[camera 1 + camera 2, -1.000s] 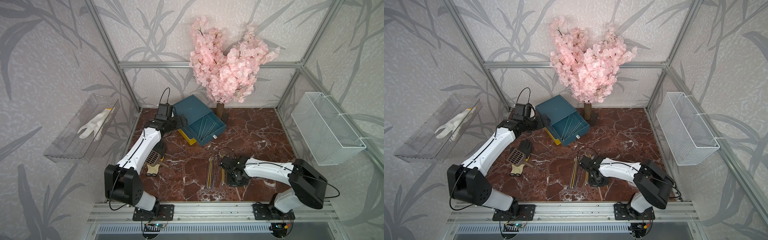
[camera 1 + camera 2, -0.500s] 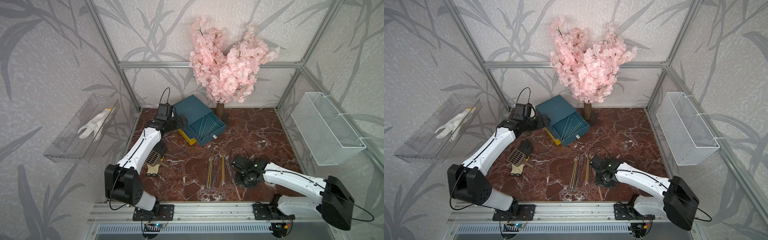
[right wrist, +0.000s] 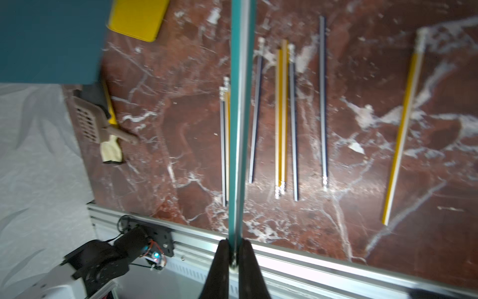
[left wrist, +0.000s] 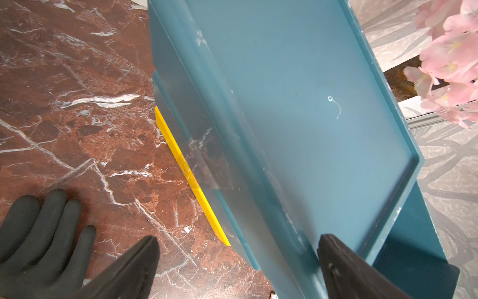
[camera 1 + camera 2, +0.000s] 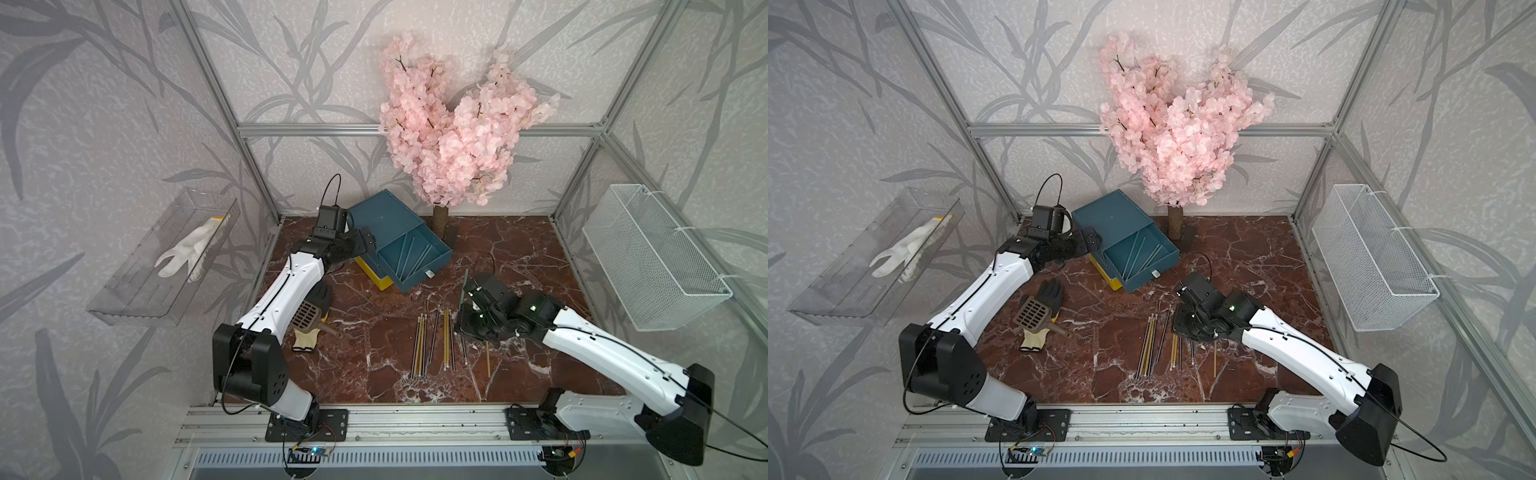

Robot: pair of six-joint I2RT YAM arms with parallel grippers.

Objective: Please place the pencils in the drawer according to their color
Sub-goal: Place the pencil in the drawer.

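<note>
Open teal drawer (image 5: 415, 278) holds teal pencils (image 5: 404, 248); yellow and grey pencils (image 5: 446, 338) lie parallel; another teal pencil (image 3: 236, 129) is lifted.

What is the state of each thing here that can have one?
Teal drawer: pulled open, teal pencils inside.
Yellow drawer: partly out.
Right gripper: shut on a teal pencil.
Left gripper: open, astride the chest's edge.
Other pencils: lying loose on the table.

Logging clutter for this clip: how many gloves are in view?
2. A white glove lies in the clear wall tray; a dark glove lies on the table, under the brown scoop. Others may be hidden.
</note>
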